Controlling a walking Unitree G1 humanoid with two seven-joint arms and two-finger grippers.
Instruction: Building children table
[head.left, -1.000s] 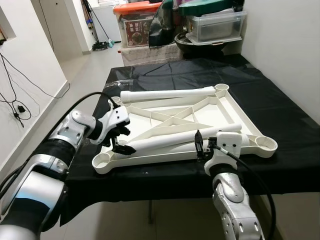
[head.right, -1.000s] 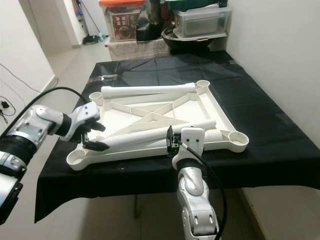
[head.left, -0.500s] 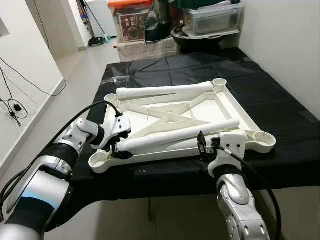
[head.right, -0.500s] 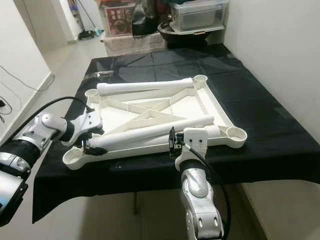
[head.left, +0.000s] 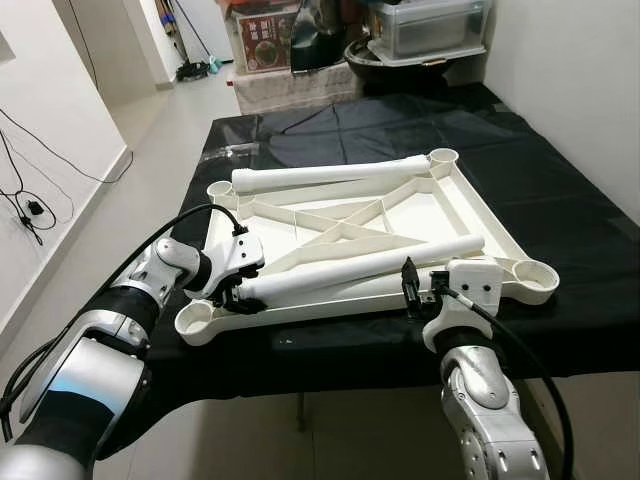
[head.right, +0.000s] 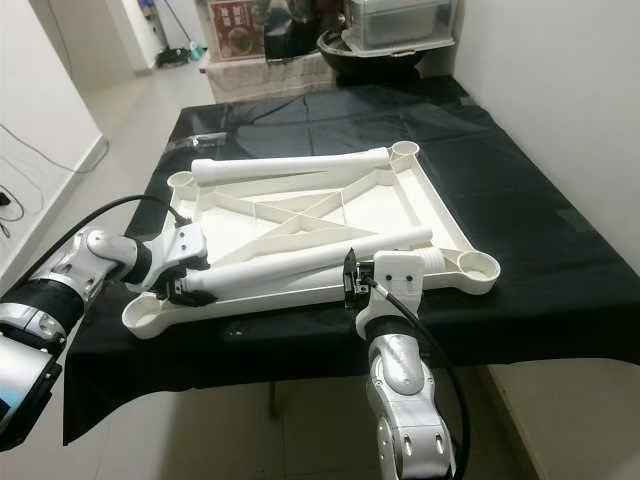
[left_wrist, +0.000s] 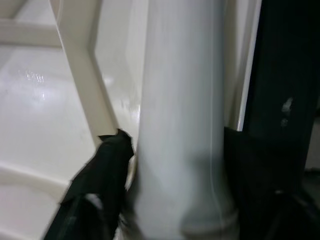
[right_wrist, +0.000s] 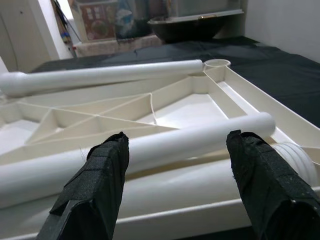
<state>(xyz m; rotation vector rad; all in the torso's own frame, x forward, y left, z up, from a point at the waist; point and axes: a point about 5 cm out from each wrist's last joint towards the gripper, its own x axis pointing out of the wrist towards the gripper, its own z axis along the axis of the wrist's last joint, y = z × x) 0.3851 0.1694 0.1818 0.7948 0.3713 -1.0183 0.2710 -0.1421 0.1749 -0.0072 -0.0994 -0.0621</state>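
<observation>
A white plastic tabletop (head.left: 478, 214) lies upside down on the black-covered table, with a round socket at each corner. One white leg (head.left: 330, 177) lies along its far edge. A second leg (head.left: 370, 266) lies slantwise across its near half. My left gripper (head.left: 238, 297) is shut on the left end of this near leg, close to the front-left socket (head.left: 196, 320). In the left wrist view the leg (left_wrist: 180, 125) sits tight between the black fingers (left_wrist: 100, 185). My right gripper (head.left: 420, 292) stands open at the tabletop's front rim, the leg (right_wrist: 190, 142) lying just beyond its fingers (right_wrist: 95, 195).
Plastic storage boxes (head.left: 430, 25) and a dark bowl (head.left: 385, 65) crowd the far end of the table. A white wall runs along the right. Open floor (head.left: 130, 160) with loose cables lies to the left. The table's front edge (head.left: 330, 350) is just below the tabletop.
My left hand has sunk lower onto the near leg's left end, and the leg's end has shifted slightly. The view has moved a little. My right gripper holds its place.
</observation>
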